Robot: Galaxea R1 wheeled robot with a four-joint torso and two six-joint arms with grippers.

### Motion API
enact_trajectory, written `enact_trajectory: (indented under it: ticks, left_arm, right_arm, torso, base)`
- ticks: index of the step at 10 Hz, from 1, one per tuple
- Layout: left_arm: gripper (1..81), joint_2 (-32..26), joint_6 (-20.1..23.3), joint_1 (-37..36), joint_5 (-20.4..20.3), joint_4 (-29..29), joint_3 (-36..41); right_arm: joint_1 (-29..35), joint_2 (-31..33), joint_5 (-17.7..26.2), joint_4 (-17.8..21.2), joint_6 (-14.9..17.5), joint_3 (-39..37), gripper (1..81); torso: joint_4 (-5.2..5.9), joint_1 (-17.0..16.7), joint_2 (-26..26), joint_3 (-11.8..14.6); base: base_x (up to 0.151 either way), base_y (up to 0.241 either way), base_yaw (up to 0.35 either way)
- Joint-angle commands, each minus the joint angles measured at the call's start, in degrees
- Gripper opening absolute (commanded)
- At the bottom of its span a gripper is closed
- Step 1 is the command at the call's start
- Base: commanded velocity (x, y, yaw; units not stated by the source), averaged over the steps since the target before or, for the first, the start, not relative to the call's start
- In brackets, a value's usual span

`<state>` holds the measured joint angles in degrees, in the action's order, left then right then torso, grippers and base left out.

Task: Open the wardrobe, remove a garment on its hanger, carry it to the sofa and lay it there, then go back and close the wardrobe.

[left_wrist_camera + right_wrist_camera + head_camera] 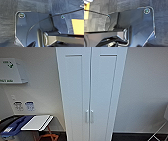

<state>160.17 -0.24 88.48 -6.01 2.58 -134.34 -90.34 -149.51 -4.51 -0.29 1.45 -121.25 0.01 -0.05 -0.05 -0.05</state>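
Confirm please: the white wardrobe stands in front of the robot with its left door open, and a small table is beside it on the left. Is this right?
Not quite. In the head view both doors of the wardrobe are shut, the two handles side by side at the middle seam. The rest holds: the small table stands to its left.

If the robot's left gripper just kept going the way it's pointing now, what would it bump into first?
Most likely the floor. The left wrist view looks down over the robot's own dark plate at dark grey carpet, with nothing between that I can make out. How far off the carpet lies is unclear, and the fingers are too hard to make out.
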Motion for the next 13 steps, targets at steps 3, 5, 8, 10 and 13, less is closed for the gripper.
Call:
enact_trajectory:
  ticks: [3,5,8,10,13]
  left_arm:
    - [81.1,-0.3,0.3,-2.6,2.7,0.6,0.7]
    - [81.1,-0.2,0.3,-2.6,2.8,0.6,0.7]
    - [81.1,-0.2,0.4,-2.6,2.8,0.6,0.7]
    - [81.1,-0.1,0.4,-2.6,2.8,0.6,0.7]
    - [81.1,0.0,0.4,-2.6,2.8,0.6,0.7]
  right_arm:
    - [2.3,2.8,1.8,-0.1,0.1,1.5,81.1]
    - [2.5,2.8,1.8,-0.1,0.1,1.4,81.1]
    - [2.7,2.0,2.0,0.2,0.0,0.1,81.1]
    - [2.8,0.9,2.0,0.3,0.0,-1.5,81.1]
    - [2.8,0.4,2.0,-0.1,0.0,-1.8,81.1]
  torso:
    - [0.0,0.1,0.0,0.0]
    - [0.0,0.1,0.0,0.0]
    - [0.0,0.1,0.0,0.0]
    - [0.0,0.1,0.0,0.0]
    - [0.0,0.1,0.0,0.0]
  base:
    - [0.087,0.0,0.0]
    - [0.091,0.0,0.0]
    - [0.091,0.0,0.0]
    - [0.091,0.0,0.0]
    - [0.091,0.0,0.0]
